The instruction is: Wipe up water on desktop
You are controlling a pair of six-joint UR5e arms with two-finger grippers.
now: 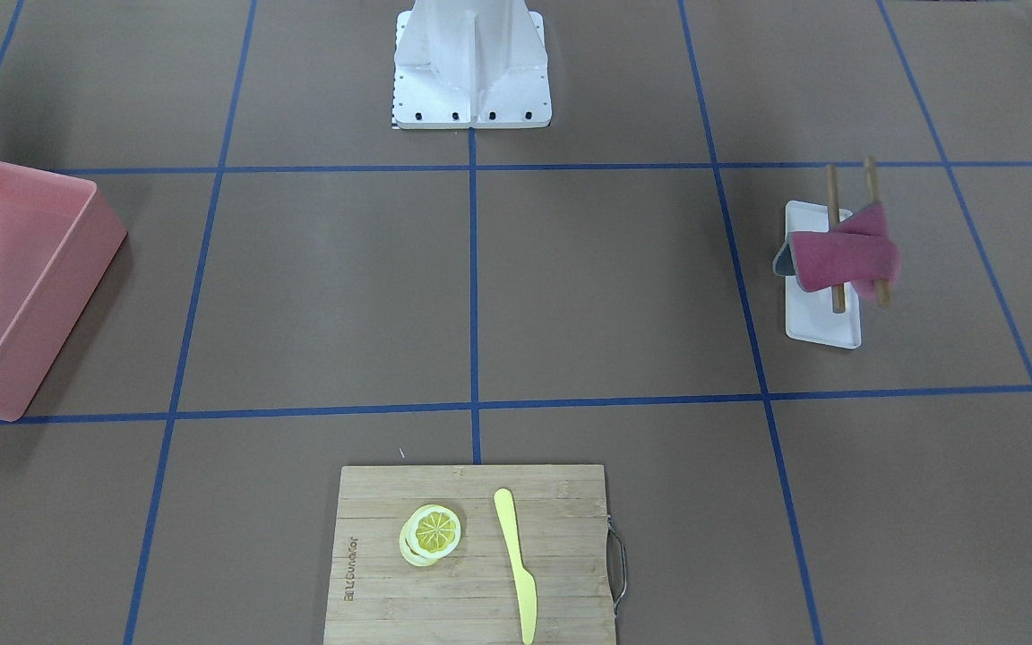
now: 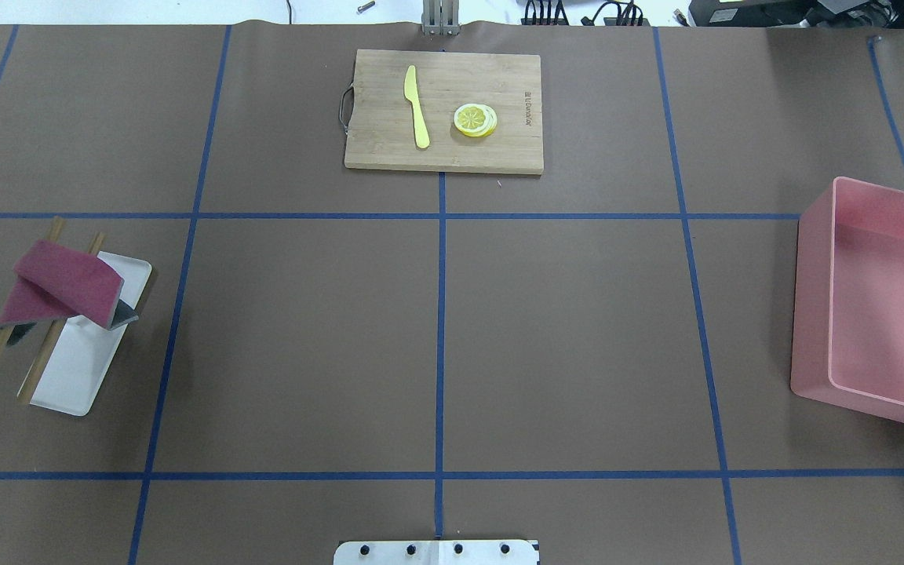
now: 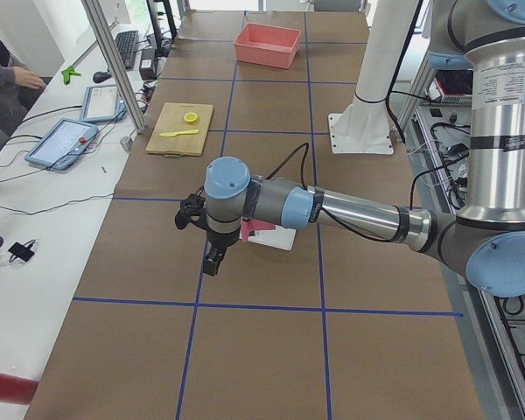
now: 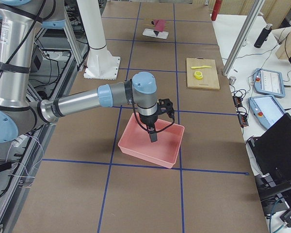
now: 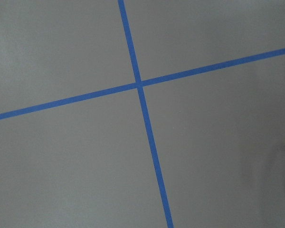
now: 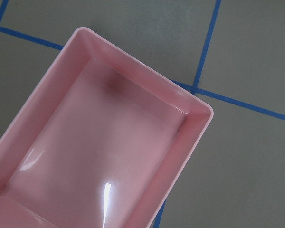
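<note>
The brown bench (image 2: 577, 314) runs under everything, ruled into big rectangles by blue tape (image 2: 440, 329). Over at its left end sits a white tray (image 2: 75, 377) with two wooden sticks (image 2: 48, 353) slanting up across it, and a dark pink cloth (image 2: 67, 282) with a grey underside is folded over them, clear of the bench. The left arm (image 3: 332, 208) reaches out low beside that tray, wrist turned down above a tape crossing; the left arm's jaws show only from the side and I cannot tell whether they are parted or closed. In the middle, at the far edge from the robot, lies a bamboo cutting board (image 2: 499, 153) with a yellow knife (image 2: 417, 106) and a stack of lemon slices (image 2: 475, 120) near it, apart. At the right end stands a pink tub (image 2: 813, 314). The right arm (image 4: 82, 104) hangs over it with the right arm's jaws pointing down into the opening, and again I cannot tell how they stand
</note>
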